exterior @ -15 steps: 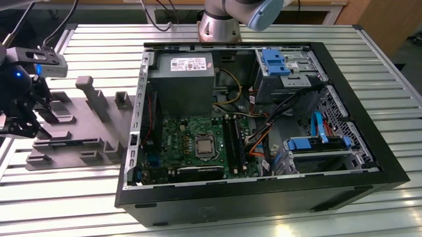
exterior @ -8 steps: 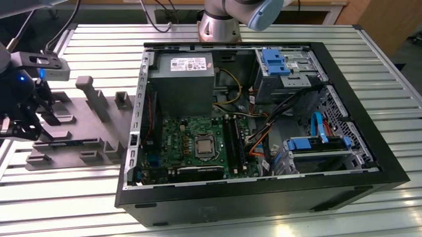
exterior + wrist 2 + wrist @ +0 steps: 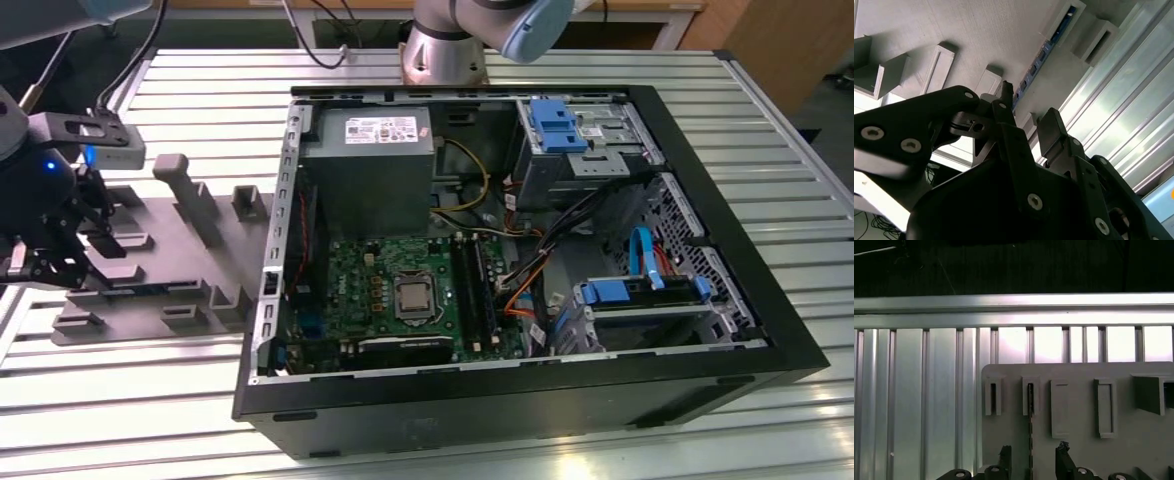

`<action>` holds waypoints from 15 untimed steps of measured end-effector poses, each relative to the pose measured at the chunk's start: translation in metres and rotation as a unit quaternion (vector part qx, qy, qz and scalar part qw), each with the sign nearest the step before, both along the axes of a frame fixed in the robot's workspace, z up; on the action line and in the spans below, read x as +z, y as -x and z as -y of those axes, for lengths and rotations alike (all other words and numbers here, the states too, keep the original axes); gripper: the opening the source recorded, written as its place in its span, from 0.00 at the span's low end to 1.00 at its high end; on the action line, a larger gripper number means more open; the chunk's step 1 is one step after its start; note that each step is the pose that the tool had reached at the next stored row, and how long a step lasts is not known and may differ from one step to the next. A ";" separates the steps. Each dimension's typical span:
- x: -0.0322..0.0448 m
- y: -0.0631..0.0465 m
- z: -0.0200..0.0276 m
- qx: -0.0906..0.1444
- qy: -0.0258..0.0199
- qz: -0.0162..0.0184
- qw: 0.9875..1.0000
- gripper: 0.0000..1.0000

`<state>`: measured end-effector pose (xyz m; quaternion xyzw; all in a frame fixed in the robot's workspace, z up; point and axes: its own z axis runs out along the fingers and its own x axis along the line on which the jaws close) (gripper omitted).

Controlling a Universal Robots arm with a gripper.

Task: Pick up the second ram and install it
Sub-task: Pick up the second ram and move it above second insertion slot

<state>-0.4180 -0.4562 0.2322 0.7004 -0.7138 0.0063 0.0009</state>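
We've got a ribbed aluminium worktop with a grey holder on it; second ram stands on edge (long axis flat along the holder), gripper open astride it, gripping nothing.

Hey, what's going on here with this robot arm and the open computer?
The arm's gripper is down over the grey holder at the exterior view's left, beside the open computer case. Its jaws stand open on either side of the second ram, which stands on edge in a slot of the holder. The stick is not yet gripped, lifted or fitted to the motherboard.
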 end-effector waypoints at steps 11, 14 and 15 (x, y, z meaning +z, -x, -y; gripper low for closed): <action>-0.0060 0.000 0.0000 0.000 0.000 0.000 1.000 0.47; -0.0092 0.000 0.0001 0.000 0.000 0.000 1.000 0.47; -0.0102 0.000 0.0001 0.000 0.000 0.000 1.000 0.47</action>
